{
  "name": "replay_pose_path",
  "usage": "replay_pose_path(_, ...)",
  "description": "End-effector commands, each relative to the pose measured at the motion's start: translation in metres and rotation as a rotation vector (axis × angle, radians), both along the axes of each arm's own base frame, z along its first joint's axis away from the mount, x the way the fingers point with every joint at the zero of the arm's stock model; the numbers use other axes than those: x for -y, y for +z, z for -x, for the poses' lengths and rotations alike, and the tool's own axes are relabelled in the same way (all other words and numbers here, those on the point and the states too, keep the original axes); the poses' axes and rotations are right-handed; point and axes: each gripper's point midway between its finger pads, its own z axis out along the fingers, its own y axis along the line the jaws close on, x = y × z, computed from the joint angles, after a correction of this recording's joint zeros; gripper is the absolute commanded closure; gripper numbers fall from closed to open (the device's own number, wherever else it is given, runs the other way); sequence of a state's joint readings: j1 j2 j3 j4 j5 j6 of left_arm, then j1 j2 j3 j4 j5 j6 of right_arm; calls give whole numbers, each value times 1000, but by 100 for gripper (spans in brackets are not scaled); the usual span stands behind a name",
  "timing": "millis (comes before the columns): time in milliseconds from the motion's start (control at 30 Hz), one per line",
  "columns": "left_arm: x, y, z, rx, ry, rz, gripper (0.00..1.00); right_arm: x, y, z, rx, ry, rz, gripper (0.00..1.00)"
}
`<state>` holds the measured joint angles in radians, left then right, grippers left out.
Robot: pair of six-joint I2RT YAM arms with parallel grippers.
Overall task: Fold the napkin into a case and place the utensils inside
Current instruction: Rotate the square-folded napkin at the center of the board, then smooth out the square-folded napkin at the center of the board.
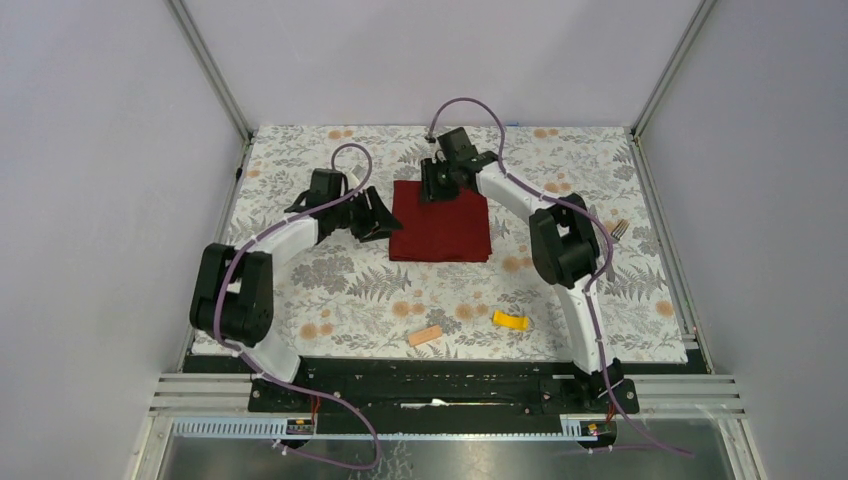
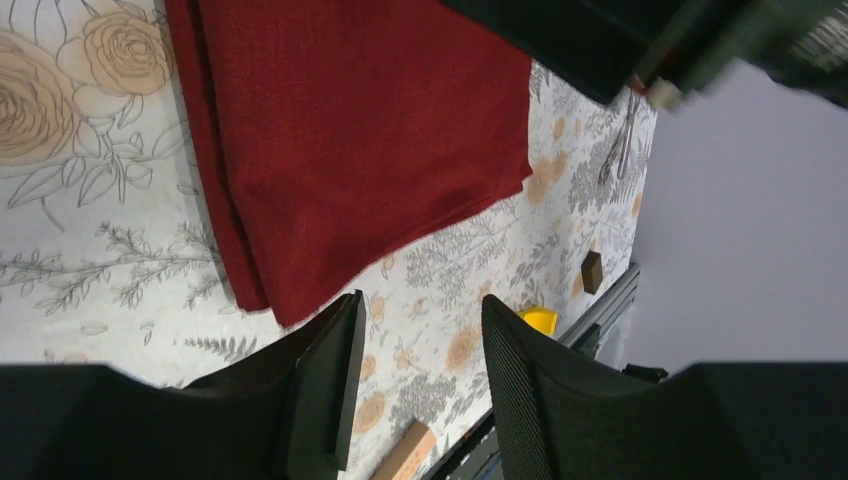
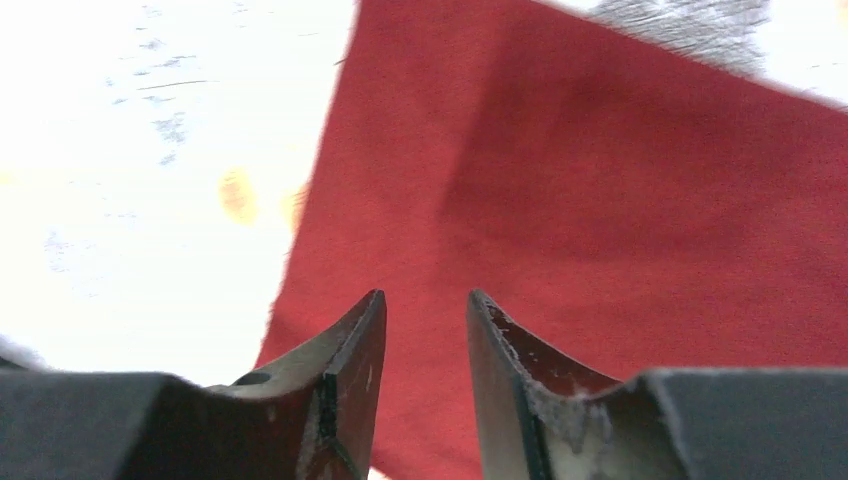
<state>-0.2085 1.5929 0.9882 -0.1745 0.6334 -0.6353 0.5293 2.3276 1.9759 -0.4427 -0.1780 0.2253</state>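
The dark red napkin (image 1: 440,225) lies folded into a rough square on the floral table; it also fills much of the left wrist view (image 2: 370,130) and the right wrist view (image 3: 620,220). My left gripper (image 1: 380,222) (image 2: 420,305) is open at the napkin's left edge, with nothing between its fingers. Over the napkin's far edge hangs my right gripper (image 1: 432,188) (image 3: 427,296), open and empty. The utensils (image 1: 618,229) (image 2: 622,140) lie at the right of the table, partly hidden behind the right arm; the fork's end shows in the top view.
A tan block (image 1: 425,336) (image 2: 405,455) and a yellow block (image 1: 511,321) (image 2: 540,319) lie near the table's front edge. A small brown block (image 2: 592,271) sits near the metal rail. Grey walls close in the table on three sides.
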Motion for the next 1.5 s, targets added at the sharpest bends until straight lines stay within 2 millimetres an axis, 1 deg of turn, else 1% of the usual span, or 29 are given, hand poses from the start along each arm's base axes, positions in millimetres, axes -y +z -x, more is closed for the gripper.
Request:
replay_pose_path(0, 16, 6, -30, 48, 29, 94, 52, -54, 51, 16, -85, 44, -438, 66)
replay_pose_path(100, 15, -14, -38, 8, 53, 72, 61, -81, 51, 16, -79, 70, -560, 76)
replay_pose_path(200, 15, -35, -37, -32, 58, 61, 68, -98, 50, 12, -99, 93, -647, 84)
replay_pose_path(233, 14, -43, -36, -41, 62, 53, 69, -103, 50, 10, -109, 101, -673, 85)
replay_pose_path(267, 12, -51, -35, -52, 66, 41, 70, -107, 46, 9, -126, 101, -693, 85)
replay_pose_path(300, 11, -58, -34, -61, 70, 28, 71, -110, 34, 7, -150, 93, -699, 86)
replay_pose_path(333, 9, -64, -32, -73, 74, 12, 71, -112, 33, 4, -152, 93, -708, 86)
replay_pose_path(367, 5, -72, -31, -87, 80, -13, 72, -113, 21, 2, -167, 85, -706, 85)
replay_pose_path(433, -4, -89, -24, -141, 105, -83, 75, -116, 9, -4, -177, 67, -711, 86)
replay_pose_path(467, -11, -97, -23, -158, 128, -123, 79, -118, 2, -7, -184, 62, -710, 86)
replay_pose_path(567, -22, -112, -15, -199, 155, -195, 81, -122, -15, -16, -192, 41, -709, 86)
replay_pose_path(633, -32, -125, -10, -235, 180, -253, 85, -124, -25, -23, -182, 29, -702, 85)
replay_pose_path(767, -43, -148, 2, -322, 192, -319, 98, -124, -41, -41, -157, -5, -691, 78)
replay_pose_path(833, -44, -155, 7, -352, 192, -327, 100, -123, -47, -49, -142, -28, -683, 74)
replay_pose_path(933, -45, -153, 8, -345, 193, -326, 100, -125, -51, -59, -114, -38, -686, 66)
replay_pose_path(967, -46, -150, 8, -329, 193, -332, 100, -127, -51, -62, -108, -37, -693, 65)
replay_pose_path(1000, -48, -145, 6, -306, 197, -342, 100, -128, -55, -64, -106, -35, -699, 63)
replay_pose_path(1033, -50, -140, 4, -286, 200, -351, 100, -129, -54, -68, -92, -32, -707, 61)
replay_pose_path(1067, -51, -135, 3, -272, 199, -355, 99, -132, -48, -71, -71, -22, -721, 59)
replay_pose_path(1167, -45, -117, -1, -244, 170, -330, 95, -136, -36, -82, -17, -8, -748, 55)
replay_pose_path(1267, -40, -88, -7, -170, 144, -298, 78, -137, -9, -84, 10, 19, -760, 55)
replay_pose_path(1300, -36, -74, -10, -141, 122, -276, 73, -136, 4, -82, 22, 29, -757, 54)
replay_pose_path(1400, -23, -41, -14, -78, 76, -201, 63, -130, 41, -71, 26, 48, -753, 53)
replay_pose_path(1467, -13, -27, -18, -48, 61, -136, 61, -127, 60, -59, 12, 58, -750, 52)
